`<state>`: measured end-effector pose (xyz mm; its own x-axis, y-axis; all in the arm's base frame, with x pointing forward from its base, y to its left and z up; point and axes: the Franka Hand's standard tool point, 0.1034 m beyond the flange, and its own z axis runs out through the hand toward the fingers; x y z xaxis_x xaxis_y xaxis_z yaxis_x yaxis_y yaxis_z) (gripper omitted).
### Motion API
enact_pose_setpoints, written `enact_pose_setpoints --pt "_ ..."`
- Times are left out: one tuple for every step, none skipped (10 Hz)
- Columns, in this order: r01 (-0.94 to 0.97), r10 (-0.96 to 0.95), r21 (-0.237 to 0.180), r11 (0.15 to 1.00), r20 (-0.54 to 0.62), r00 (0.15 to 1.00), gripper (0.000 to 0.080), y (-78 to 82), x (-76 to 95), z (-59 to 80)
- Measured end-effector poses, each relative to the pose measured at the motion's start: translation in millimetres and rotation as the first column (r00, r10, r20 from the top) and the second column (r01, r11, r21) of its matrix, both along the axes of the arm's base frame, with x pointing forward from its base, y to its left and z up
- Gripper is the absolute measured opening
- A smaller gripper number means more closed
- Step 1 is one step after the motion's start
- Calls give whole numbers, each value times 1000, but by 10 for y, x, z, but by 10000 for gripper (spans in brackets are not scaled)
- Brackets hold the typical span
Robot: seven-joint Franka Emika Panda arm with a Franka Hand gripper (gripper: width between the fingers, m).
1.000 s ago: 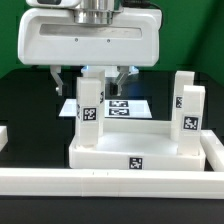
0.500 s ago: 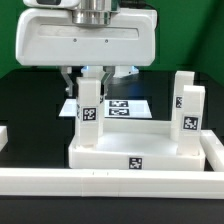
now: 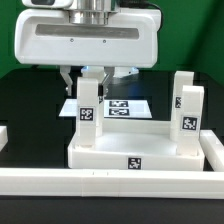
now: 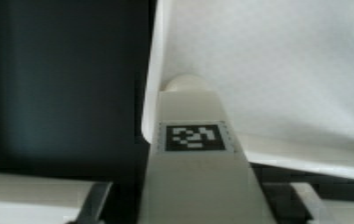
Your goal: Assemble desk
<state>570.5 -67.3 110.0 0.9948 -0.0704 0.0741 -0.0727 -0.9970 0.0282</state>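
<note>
The white desk top (image 3: 112,148) lies flat at the centre with its raised rim up. One leg block (image 3: 88,108) stands upright at its front corner on the exterior view's left. My gripper (image 3: 88,82) is right over that leg, with its fingers (image 3: 68,78) closed on the leg's upper part. In the wrist view the same tagged leg (image 4: 195,140) fills the space between the jaws of my gripper (image 4: 200,200), with the desk top (image 4: 280,90) beyond. Two more legs stand on the exterior view's right, one behind (image 3: 188,95) and one in front (image 3: 186,126).
The marker board (image 3: 128,106) lies on the black table behind the desk top. A long white border rail (image 3: 100,183) runs along the front, another (image 3: 213,150) stands on the exterior view's right, and a short piece (image 3: 3,135) shows at the left edge.
The fingers have come together from a wide spread onto the left leg. The arm and the desk parts have stayed in place.
</note>
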Motion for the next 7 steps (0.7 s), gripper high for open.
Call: enact_pose_setpoints --pt "129 -129 16 992 5 992 288 -4 -4 -5" --pt "233 -233 32 972 8 972 289 -11 -7 -8" --pt "331 -332 48 942 7 943 289 -14 -9 -9" --pt "432 -433 59 900 3 901 289 -12 -13 -12" --pt "528 -529 67 847 0 849 289 -2 -11 -13" --pt "582 -584 77 809 -4 812 289 -2 -10 -15" --pt "678 -680 87 730 -9 733 290 2 -3 -18"
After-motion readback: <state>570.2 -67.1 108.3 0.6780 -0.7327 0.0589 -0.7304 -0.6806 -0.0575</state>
